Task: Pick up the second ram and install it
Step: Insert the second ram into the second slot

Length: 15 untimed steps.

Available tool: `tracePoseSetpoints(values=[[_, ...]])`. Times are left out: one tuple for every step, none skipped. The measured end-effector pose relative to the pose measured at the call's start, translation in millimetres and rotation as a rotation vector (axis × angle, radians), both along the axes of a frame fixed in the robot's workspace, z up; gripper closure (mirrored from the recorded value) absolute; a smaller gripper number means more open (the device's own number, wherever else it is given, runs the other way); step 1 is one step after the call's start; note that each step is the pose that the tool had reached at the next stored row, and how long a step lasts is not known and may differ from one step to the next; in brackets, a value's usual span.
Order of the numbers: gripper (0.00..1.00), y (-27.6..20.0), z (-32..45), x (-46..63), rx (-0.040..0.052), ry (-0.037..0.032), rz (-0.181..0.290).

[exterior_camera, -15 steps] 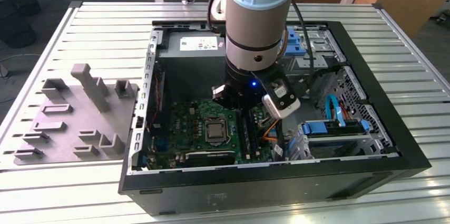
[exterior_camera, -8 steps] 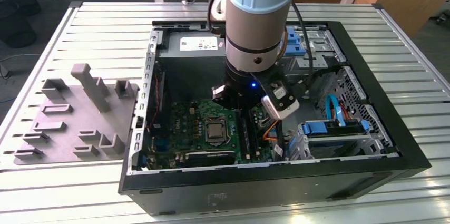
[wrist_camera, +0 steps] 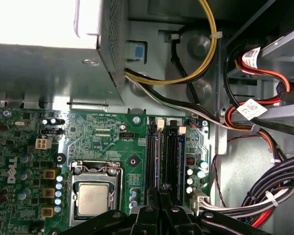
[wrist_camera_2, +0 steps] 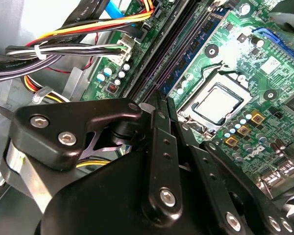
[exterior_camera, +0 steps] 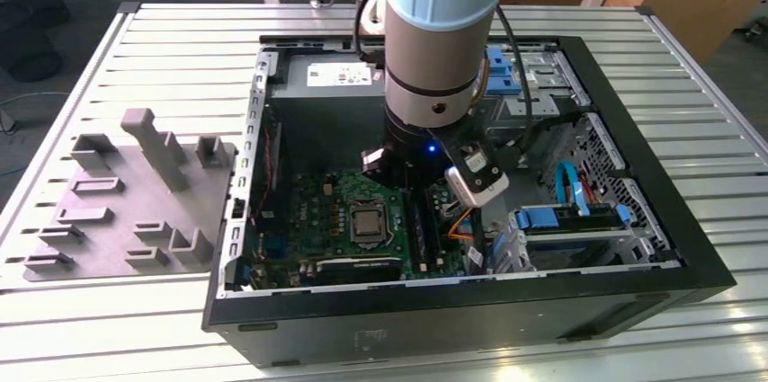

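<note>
My gripper [exterior_camera: 415, 189] reaches down into the open computer case [exterior_camera: 708, 274], right over the long black memory slots [wrist_camera: 164, 156] beside the processor socket [wrist_camera: 93, 198]. In both wrist views the gripper [wrist_camera_2: 160, 100] [wrist_camera: 160, 196] has its two black fingers drawn almost together. The second ram [wrist_camera_2: 175, 63] shows only edge-on, as a thin dark strip that runs from between the fingertips along the slots. It sits low, level with the slots. How deep it sits I cannot tell.
The grey plastic tray [exterior_camera: 120, 211] with upright posts lies on the slatted table at the exterior view's left. Bundled cables [wrist_camera_2: 63, 49] run close to the slots. The power supply [wrist_camera: 49, 68] and the blue-tabbed drive cage [exterior_camera: 576, 220] flank the motherboard.
</note>
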State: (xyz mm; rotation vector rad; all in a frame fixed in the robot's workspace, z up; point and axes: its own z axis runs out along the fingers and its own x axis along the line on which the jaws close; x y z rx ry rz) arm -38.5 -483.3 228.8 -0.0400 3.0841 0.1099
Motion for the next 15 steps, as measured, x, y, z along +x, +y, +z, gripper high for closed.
tracePoseSetpoints(values=[[0.87, 0.0, -0.2, 0.0, 0.0002, -0.0001, 0.000], [0.87, 0.0, -0.4, 0.0, 0.0003, -0.0001, 0.000], [0.87, 0.0, -0.6, 0.1, 0.0004, -0.0001, 0.000], [0.87, 0.1, -0.8, 0.1, 0.0004, -0.0001, 0.000], [0.87, 0.0, -1.0, 0.1, 0.0003, -0.0001, 0.000], [0.87, 0.1, -1.4, 0.1, 0.0005, -0.0002, 0.000], [0.87, 0.1, -2.3, 0.1, 0.0006, -0.0002, 0.000], [0.87, 0.1, -3.2, 0.1, 0.0004, -0.0001, 0.000], [0.87, 0.0, -3.8, 0.1, 0.0003, -0.0001, 0.000], [0.87, 0.0, -3.9, 0.1, 0.0001, 0.0000, 0.000], [0.87, 0.0, -4.0, 0.1, 0.0000, 0.0000, 0.000], [0.87, 0.0, -4.4, 0.1, 0.0002, -0.0001, 0.000], [0.87, 0.1, -4.7, 0.1, 0.0004, -0.0001, 0.000], [0.87, 0.0, -5.0, 0.1, 0.0003, -0.0001, 0.000], [0.87, 0.0, -5.2, 0.1, 0.0002, -0.0001, 0.000]])
